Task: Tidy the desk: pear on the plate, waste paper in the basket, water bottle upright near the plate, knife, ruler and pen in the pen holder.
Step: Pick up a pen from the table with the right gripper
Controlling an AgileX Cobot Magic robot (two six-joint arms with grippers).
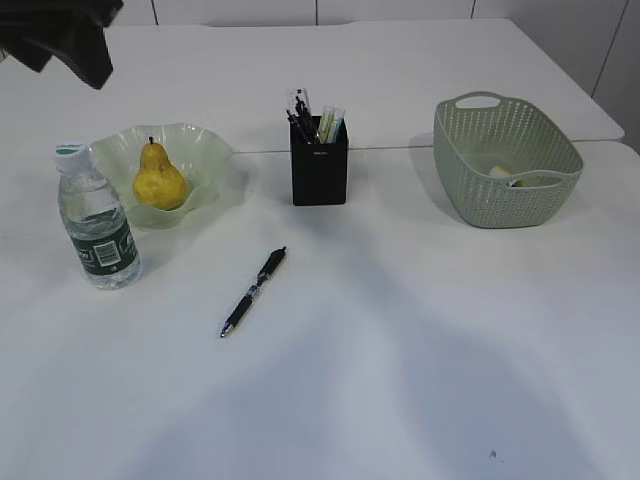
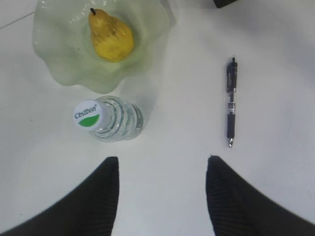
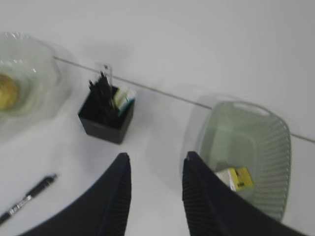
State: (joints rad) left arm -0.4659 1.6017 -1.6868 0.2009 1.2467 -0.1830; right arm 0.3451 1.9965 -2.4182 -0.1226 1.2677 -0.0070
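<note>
The pen (image 1: 254,291) lies flat on the desk (image 1: 400,350), between the bottle (image 1: 97,232) and the holder (image 1: 319,173), apart from both. You will likely find it light, stiff and prone to roll; take it across the middle of the barrel, near the rubber grip. The left gripper (image 2: 162,169) hovers above with jaws apart, empty. The right gripper (image 3: 156,169) also stands parted, holding nothing. The bottle cap reads "Cestbon". The pear (image 1: 159,180) sits on the plate (image 1: 205,150); paper lies in the basket (image 1: 520,190).

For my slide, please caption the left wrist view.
Open left tool above upright water bottle, pear on plate, pen loose.
</note>
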